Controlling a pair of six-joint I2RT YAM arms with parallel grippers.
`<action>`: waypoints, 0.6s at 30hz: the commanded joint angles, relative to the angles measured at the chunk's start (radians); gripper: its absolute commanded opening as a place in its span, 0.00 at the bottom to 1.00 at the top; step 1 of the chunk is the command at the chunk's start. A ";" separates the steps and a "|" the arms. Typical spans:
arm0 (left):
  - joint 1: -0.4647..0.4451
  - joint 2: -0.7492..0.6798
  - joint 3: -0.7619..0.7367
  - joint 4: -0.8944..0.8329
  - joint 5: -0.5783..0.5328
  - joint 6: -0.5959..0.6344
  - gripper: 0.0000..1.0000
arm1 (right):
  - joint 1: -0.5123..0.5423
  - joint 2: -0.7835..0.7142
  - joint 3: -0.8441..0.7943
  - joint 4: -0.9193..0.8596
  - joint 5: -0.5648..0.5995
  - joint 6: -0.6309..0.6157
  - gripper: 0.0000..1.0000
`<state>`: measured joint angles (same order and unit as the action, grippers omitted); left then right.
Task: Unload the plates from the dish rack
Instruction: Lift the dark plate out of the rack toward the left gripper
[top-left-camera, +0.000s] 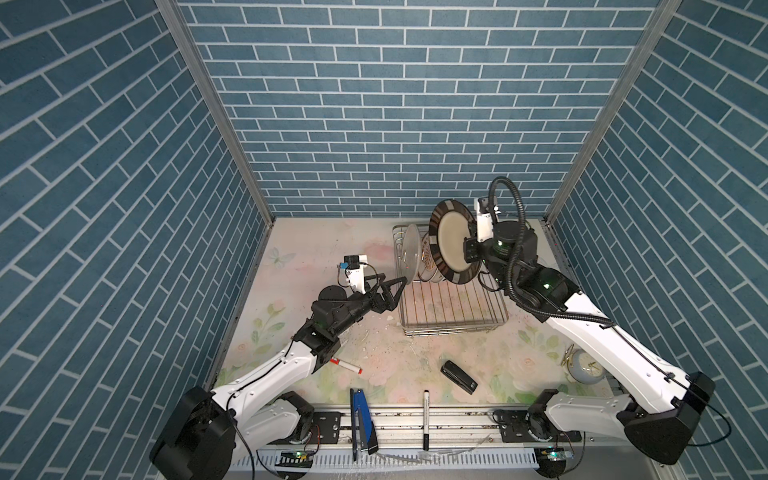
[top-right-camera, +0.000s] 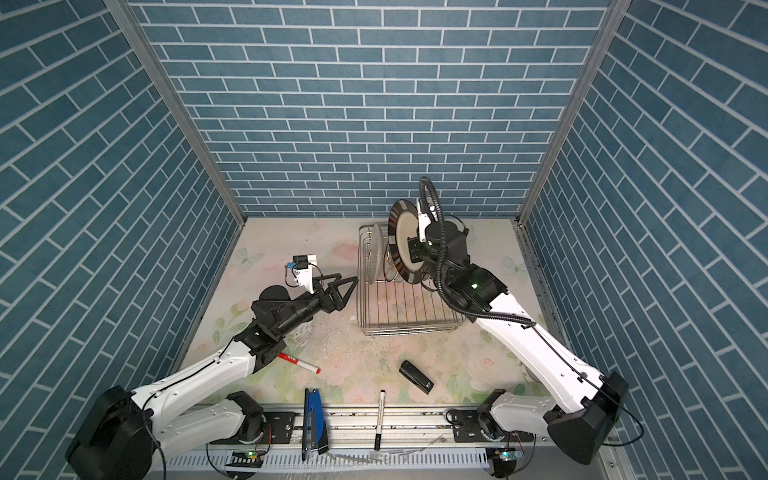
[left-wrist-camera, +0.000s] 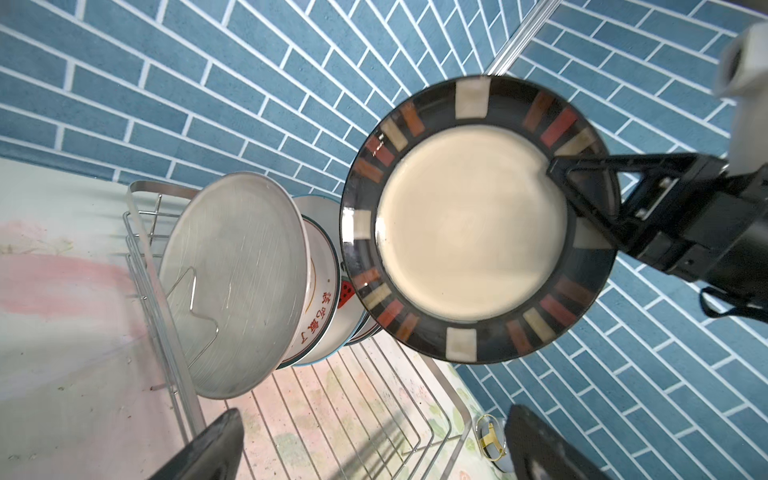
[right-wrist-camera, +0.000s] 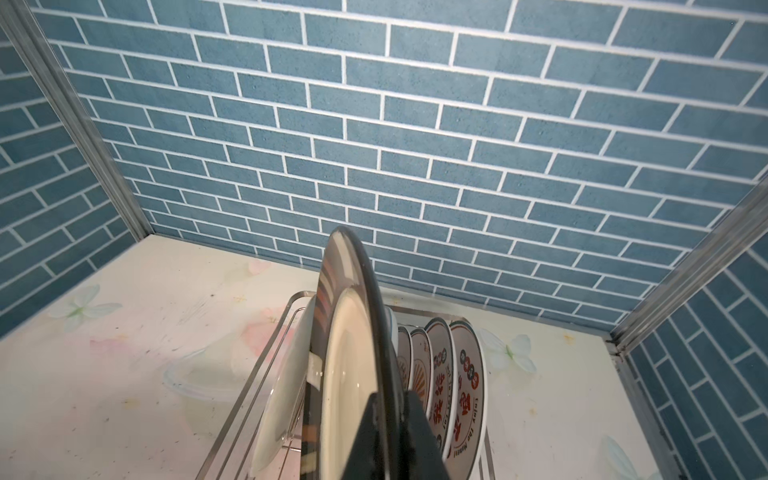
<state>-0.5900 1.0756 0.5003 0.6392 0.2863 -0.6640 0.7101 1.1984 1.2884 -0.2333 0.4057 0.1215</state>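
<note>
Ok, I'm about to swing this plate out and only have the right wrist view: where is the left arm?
Observer: In both top views the left gripper hovers open and empty, close to the left side of the dish rack.
Operator: Is my plate free of the rack?
Observer: The left wrist view shows the dark-rimmed plate lifted, with its lower rim over the rack's bare wires.
Operator: Is anything lying in front of the rack?
Observer: A black stapler lies there, well apart from the rack.
</note>
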 joint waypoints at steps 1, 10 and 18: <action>-0.008 0.013 -0.008 0.085 0.032 -0.029 1.00 | -0.062 -0.112 -0.050 0.114 -0.219 0.171 0.00; -0.065 -0.022 -0.025 0.094 -0.071 -0.044 1.00 | -0.165 -0.237 -0.228 0.279 -0.629 0.374 0.00; -0.104 0.004 -0.010 0.103 -0.095 -0.067 1.00 | -0.170 -0.262 -0.321 0.417 -0.760 0.485 0.00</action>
<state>-0.6762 1.0695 0.4763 0.7174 0.2161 -0.7193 0.5449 0.9962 0.9874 -0.0681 -0.2527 0.4664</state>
